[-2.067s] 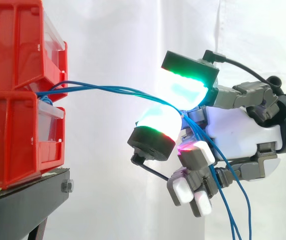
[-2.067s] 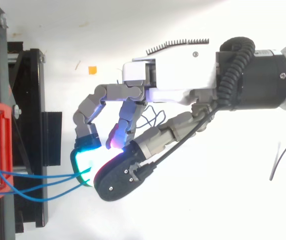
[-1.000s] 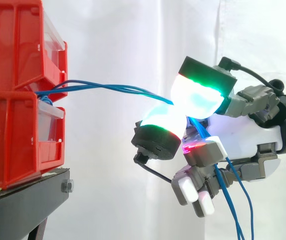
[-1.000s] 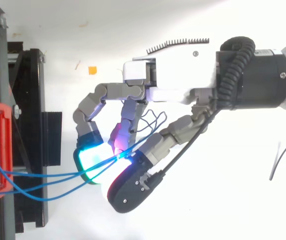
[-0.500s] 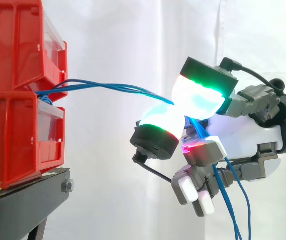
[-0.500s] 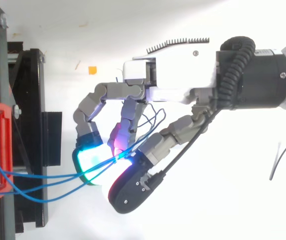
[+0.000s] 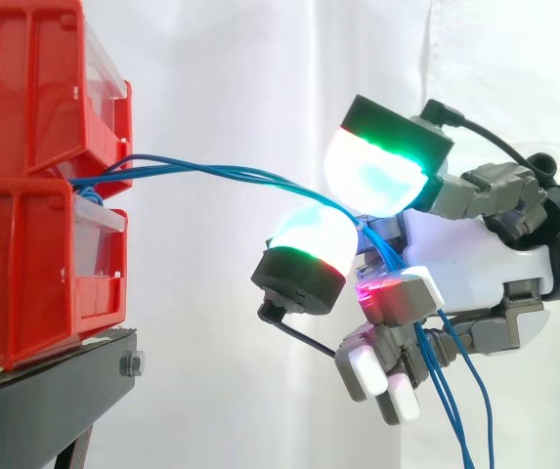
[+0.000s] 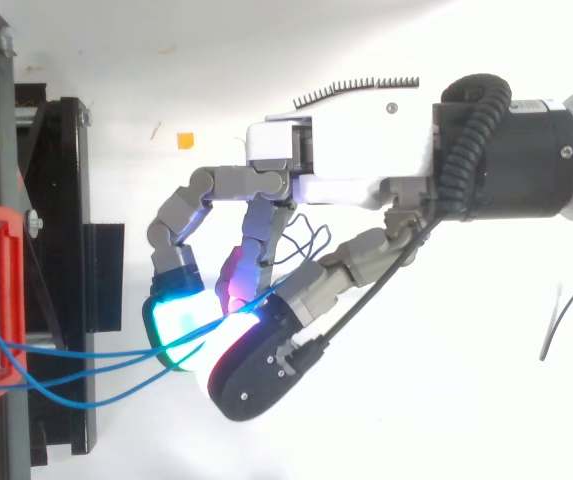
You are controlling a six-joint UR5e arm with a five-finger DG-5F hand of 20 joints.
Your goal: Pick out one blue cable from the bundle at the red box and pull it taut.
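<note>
- The hand (image 7: 475,259) is reaching in from the right, its smooth white shell and grey jointed fingers curling towards the bins.
- Two thick, rounded fingertip pads (image 7: 372,181) are glowing white and cyan with green rims, each backed by a flat black cap. They are closing on each other and pinching the blue cables (image 7: 221,174) between them, so the hand is grasping the cables.
- I cannot tell how many strands are sitting inside that pinch.
- The blue cables are thin, smooth, round strands. They are coming out of the gap between the two stacked red bins (image 7: 25,186) and running in a shallow arc to the pads, not stretched straight.
- Behind the pads the strands are dropping loosely past the palm towards the bottom of the side view.
- In the top view three strands (image 8: 86,352) are fanning apart at the bin front and gathering together at the pads.
- The smaller fingers, with blocky white tips and one glowing magenta, are folding below the palm.
- The red bins are glossy moulded plastic with clear front panels, sitting on a matt black stand (image 7: 45,410) with a hexagonal bolt head at its corner.
- A white curtain (image 7: 221,78) is hanging in soft folds behind everything.
</note>
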